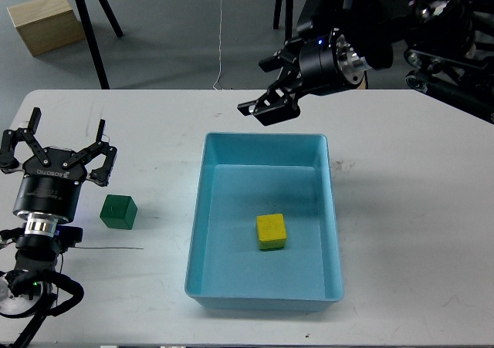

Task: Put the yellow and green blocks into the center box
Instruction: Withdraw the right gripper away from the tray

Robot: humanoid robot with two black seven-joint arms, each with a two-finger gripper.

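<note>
The yellow block [271, 231] lies on the floor of the blue centre box [202, 209], a little right of its middle. The green block [118, 212] stands on the white table, left of the box. My left gripper [60, 138] is open and empty, just behind and left of the green block, not touching it. My right gripper [259, 86] is open and empty, raised above the table behind the box's far rim.
The white table [409, 232] carries only the box and the green block. Beyond its far edge are a wooden stool [45, 20], black stand legs [93, 32] and a grey floor.
</note>
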